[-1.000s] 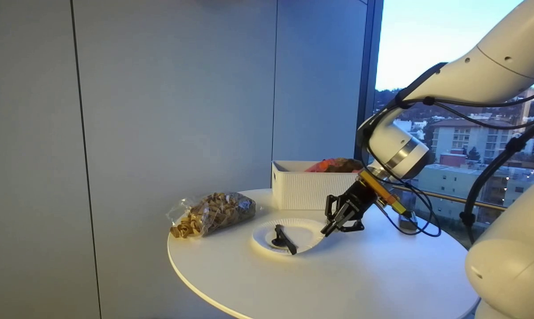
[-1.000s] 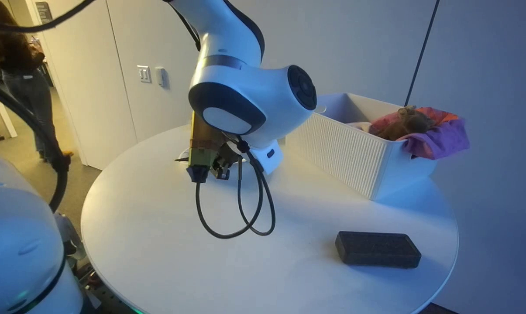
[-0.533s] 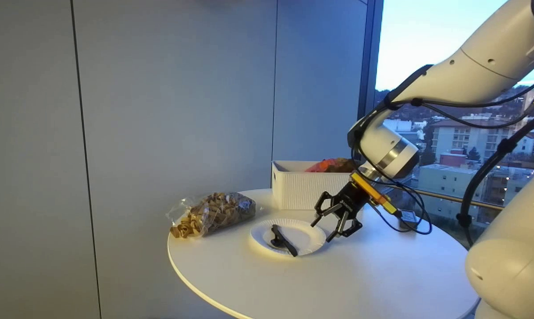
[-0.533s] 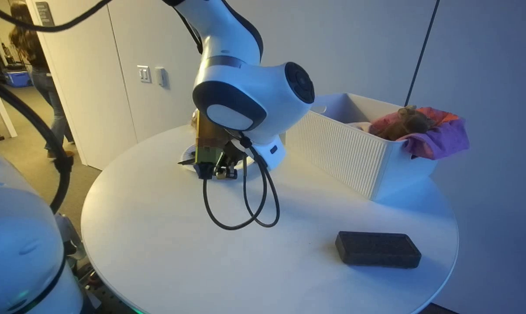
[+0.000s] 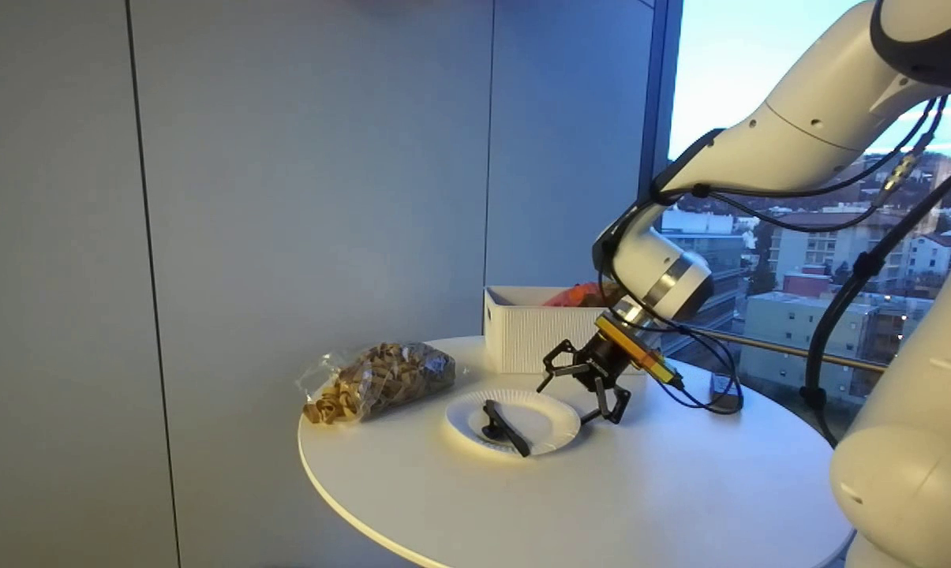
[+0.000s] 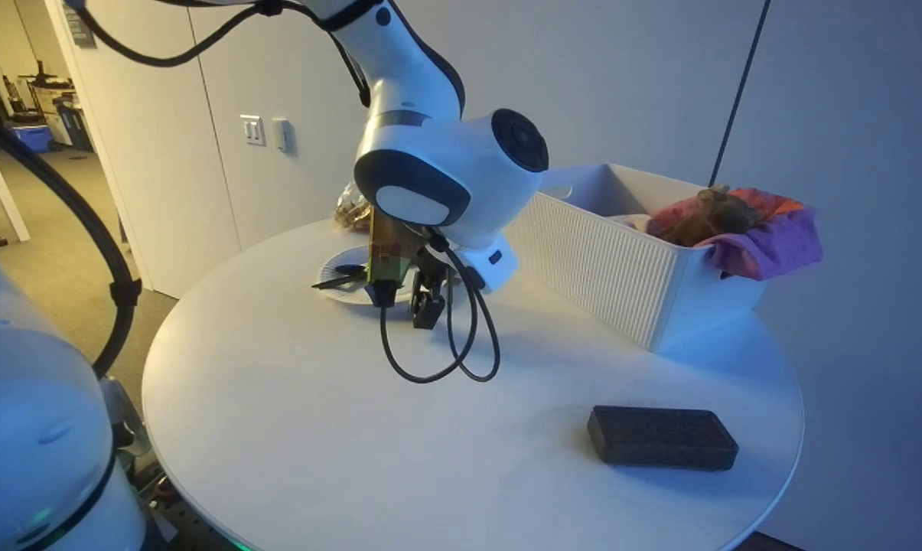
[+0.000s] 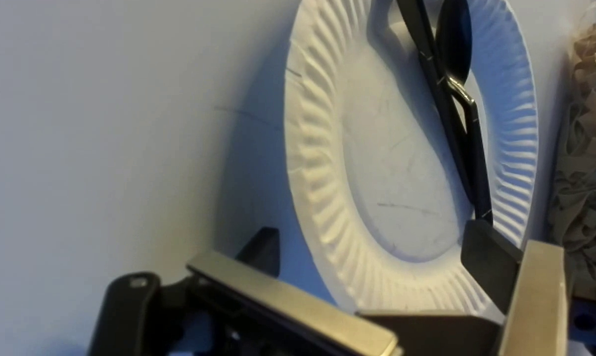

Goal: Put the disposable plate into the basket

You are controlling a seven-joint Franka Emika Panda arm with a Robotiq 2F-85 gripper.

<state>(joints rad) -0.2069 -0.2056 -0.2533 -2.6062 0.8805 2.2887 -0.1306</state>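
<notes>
hanging near plate (image 5: pixel 544 426), hand (image 5: pixel 562 405) spread; sign (image 6: pixel 80 32) unreadable

My arm (image 5: pixel 799 134) slants down from the upper right of an exterior view, wrist (image 5: pixel 647 264) tipped toward the lower left. My gripper (image 5: pixel 563 405), just right of centre, is splayed wide! Over to the wrist view: both my fingers (image 7: pixel 490 262) poke up from the bottom edge, a broad gap between their tips.

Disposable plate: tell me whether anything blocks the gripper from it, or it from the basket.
Nothing visible stands between the open gripper and the disposable plate, though black cutlery lies on it; nor does any object between plate and basket.
</notes>
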